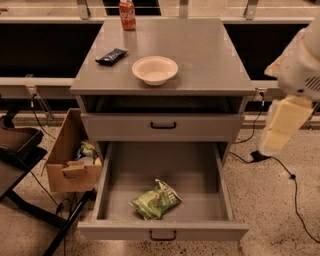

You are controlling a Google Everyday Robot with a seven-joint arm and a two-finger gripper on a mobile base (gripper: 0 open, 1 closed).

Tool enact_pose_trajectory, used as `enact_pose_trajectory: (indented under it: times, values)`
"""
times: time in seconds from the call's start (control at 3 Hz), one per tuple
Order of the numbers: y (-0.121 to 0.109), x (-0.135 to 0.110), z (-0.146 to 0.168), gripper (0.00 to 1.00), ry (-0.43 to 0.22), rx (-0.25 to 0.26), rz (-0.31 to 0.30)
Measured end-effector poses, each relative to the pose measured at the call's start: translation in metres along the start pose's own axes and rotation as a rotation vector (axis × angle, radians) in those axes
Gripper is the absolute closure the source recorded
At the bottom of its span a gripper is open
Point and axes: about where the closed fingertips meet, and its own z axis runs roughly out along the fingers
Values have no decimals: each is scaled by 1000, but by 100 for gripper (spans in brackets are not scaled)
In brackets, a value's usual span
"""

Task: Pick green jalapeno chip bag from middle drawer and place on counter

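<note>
The green jalapeno chip bag [155,201] lies crinkled on the floor of the open middle drawer [162,231], near its front and a little left of centre. The drawer is pulled fully out below the closed taller drawer [163,125]. The counter [210,55] is the grey top of the cabinet. My gripper [281,131] hangs at the right edge of the view on the white arm. It is beside the cabinet above the height of the counter, well away from the bag and above the floor.
On the counter stand a white bowl [155,69], a dark snack wrapper [111,56] and a red soda can [127,8] at the back. A cardboard box [70,160] with items sits left of the cabinet. A black cable [295,185] runs on the floor at right.
</note>
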Motion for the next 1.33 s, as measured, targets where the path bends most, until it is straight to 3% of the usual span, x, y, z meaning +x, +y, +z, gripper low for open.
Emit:
enact_pose_trajectory:
  times: [0.33,0.67,1.0,1.33]
  values:
    - [-15,4,83,0,27,9,43]
    - [-34,4,142,0,40,37,59]
    - [-41,2,199,0,43,28,79]
    - [-30,6,215,0,12,-22,114]
